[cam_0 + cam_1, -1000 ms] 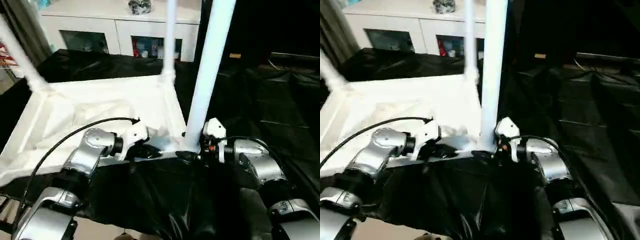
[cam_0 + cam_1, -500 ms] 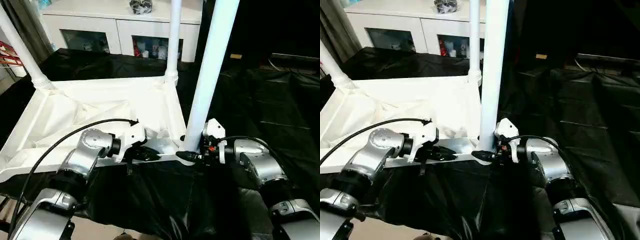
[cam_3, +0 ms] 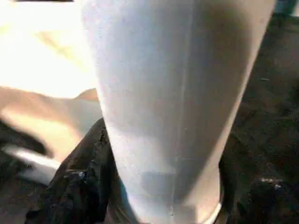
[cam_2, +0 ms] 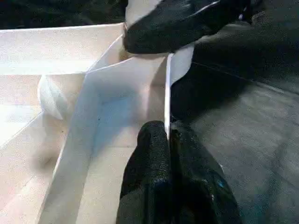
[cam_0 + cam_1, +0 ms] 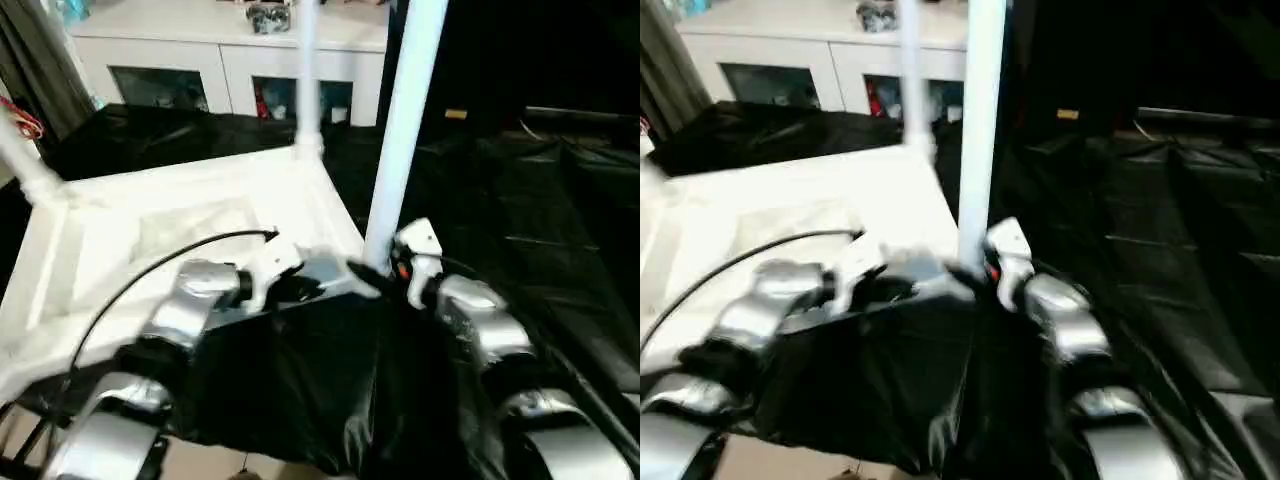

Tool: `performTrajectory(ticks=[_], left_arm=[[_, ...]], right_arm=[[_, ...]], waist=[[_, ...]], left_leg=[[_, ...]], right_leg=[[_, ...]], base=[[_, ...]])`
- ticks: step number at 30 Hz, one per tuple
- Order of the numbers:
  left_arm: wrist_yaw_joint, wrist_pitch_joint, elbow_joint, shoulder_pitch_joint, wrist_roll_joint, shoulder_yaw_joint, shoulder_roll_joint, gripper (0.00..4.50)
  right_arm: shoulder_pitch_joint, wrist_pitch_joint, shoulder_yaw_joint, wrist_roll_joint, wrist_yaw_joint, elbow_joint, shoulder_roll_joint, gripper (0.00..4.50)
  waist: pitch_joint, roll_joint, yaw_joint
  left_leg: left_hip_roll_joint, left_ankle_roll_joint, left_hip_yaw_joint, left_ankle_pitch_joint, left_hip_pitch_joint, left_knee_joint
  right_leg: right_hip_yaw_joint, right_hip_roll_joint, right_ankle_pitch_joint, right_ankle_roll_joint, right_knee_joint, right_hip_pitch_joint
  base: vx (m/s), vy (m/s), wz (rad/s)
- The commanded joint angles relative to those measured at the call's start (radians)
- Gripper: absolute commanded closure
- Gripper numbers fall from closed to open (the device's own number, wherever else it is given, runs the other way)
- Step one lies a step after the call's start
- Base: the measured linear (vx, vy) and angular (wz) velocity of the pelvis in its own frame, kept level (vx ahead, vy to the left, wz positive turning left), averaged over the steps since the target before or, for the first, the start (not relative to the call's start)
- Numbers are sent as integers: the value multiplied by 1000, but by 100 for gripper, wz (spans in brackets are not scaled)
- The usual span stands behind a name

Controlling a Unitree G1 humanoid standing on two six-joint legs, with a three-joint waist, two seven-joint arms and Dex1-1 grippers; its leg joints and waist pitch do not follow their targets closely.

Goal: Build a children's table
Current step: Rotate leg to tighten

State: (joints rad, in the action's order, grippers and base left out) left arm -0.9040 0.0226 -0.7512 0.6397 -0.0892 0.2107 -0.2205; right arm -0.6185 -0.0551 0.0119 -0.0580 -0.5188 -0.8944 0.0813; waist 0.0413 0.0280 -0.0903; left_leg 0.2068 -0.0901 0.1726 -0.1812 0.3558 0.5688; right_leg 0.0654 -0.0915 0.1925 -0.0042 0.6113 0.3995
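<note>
Upside-down tabletop (image 5: 170,225), legs upright; left end effector (image 4: 169,140) pinches rim, right (image 3: 159,186) clasps leg (image 5: 405,120)

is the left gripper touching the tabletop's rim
Touching. In the left wrist view the left gripper has its two black fingers pinched shut on the thin white rim of the tabletop, one on each side.

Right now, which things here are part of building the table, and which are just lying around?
Part of the job:
- tabletop, upside down
- near leg, right gripper around its base
- far leg
- left gripper, clamped on the tabletop's rim

Just around:
- white cabinet
- black sheet
</note>
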Motion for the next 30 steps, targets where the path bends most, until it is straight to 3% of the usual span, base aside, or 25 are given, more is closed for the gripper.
performTrajectory(ticks=[1, 2, 6, 9, 12, 16, 20, 21, 23, 30], left_arm=[[184, 37, -19, 61, -18, -11, 81, 450], [184, 37, -19, 61, -18, -11, 81, 450], [225, 32, -41, 82, -24, -6, 129, 450], [172, 11, -27, 71, -17, 5, 123, 450], [92, -22, 2, 46, -6, 16, 91, 450], [12, -42, 41, 17, 14, 23, 63, 450], [-90, -38, 85, -15, 38, 32, 19, 450], [-153, -40, 104, -27, 50, 37, -11, 450], [-171, -43, 110, -30, 55, 37, -20, 450], [-288, -23, 155, -45, 94, 38, -70, 450]], right_arm=[[-21, 36, -3, 0, 136, -83, -101, 186], [-21, 36, -3, 0, 136, -83, -101, 186], [-44, 11, -9, 27, 179, -127, -128, 186], [-30, -15, -1, -8, 83, -101, -125, 115], [-20, -25, -4, -25, 1, -76, -103, 88], [-18, -46, -29, 4, -40, -75, -75, 64], [2, -76, -79, 21, -184, -43, -17, 64], [21, -74, -102, 8, -308, -7, 24, 64], [29, -70, -110, 2, -352, 7, 39, 64], [77, -58, -160, -16, -599, 93, 130, 64]], waist=[[-50, -6, -1], [-51, -5, -1], [-57, -7, -8], [-59, -4, -11], [-60, -2, -13], [-59, 1, -6], [-60, 3, -5], [-61, 4, -8], [-62, 5, -10], [-62, 1, -23]], left_leg=[[17, -1, -2, -258, -4, -73], [17, -5, -2, -259, -8, -72], [15, 24, 0, -214, 1, -66], [13, 46, 1, -184, 4, -61], [15, 62, 1, -190, 6, -61], [16, 57, 1, -200, 7, -62], [19, 64, 2, -190, 7, -60], [19, 72, 3, -181, 7, -59], [22, 91, 3, -159, 11, -55], [24, 102, 4, -169, 7, -53]], right_leg=[[-40, -53, 324, -180, -90, -40], [-40, -52, 318, -181, -91, -37], [-39, -51, 203, -199, -81, -45], [-38, -50, 132, -214, -73, -49], [-37, -51, 124, -223, -73, -52], [-35, -51, 133, -233, -73, -52], [-35, -49, 112, -244, -69, -52], [-33, -46, 88, -254, -67, -54], [-32, -45, 38, -265, -60, -55], [-33, -48, 45, -282, -59, -53]], base=[[0, 0, 0], [0, 0, 0], [0, 0, 0], [0, 0, 0], [0, 0, 0], [0, 0, 0], [0, 0, 0], [0, 0, 0], [0, 0, 0], [0, 0, 0]])
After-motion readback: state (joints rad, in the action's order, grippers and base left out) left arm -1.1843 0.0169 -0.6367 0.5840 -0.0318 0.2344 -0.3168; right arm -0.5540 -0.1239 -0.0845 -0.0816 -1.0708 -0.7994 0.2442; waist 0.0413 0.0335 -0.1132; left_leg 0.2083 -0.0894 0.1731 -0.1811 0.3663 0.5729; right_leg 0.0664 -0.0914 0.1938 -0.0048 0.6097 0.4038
